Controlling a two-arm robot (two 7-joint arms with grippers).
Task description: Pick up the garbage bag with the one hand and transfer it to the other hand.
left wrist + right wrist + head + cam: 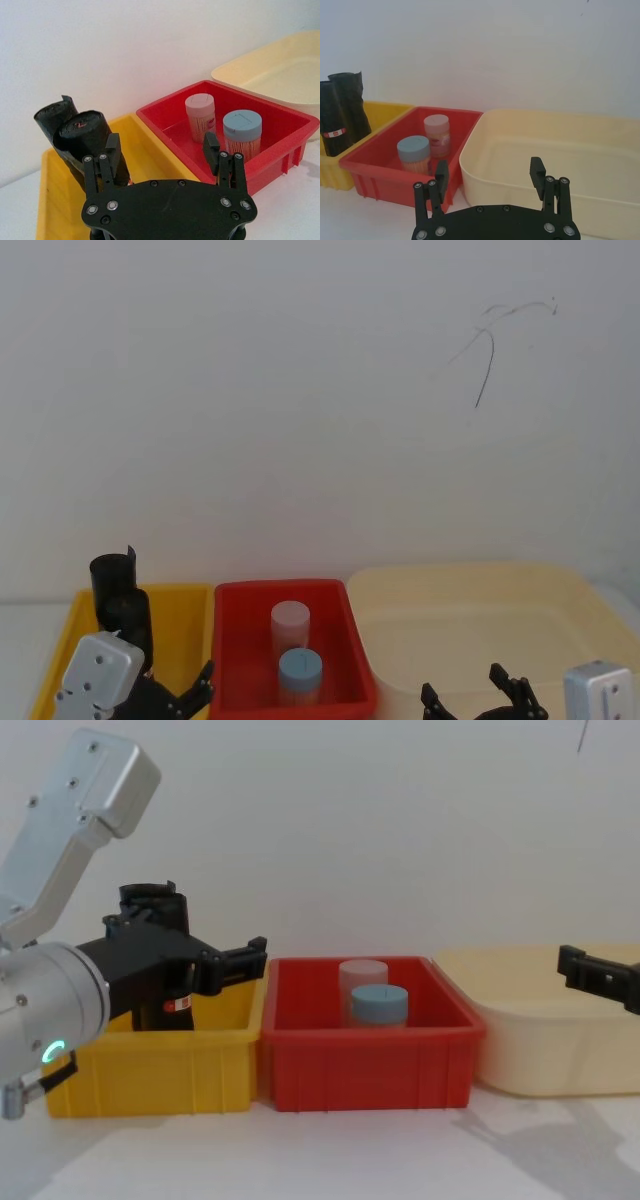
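Black glossy film is slippery, so I'd want the garbage bag square between the pads before closing. It stands upright at the far end of the yellow bin, with a second dark roll just behind it. My left gripper, on the green-ringed arm, hovers low over that bin with its jaws spread wide and nothing in them. One finger is just beside the labelled roll, but the gap itself sits more toward the red bin.

I judge the arm needs to slide to its own left and forward so the roll enters the gap. It should grip around mid-height, below the loose top edge, and leave the upper part free for the handover. It also has to keep clear of the rear roll and the bin wall.

The left wrist is angled forward and down. My right gripper waits low near the cream tray, its jaws also wide apart and empty
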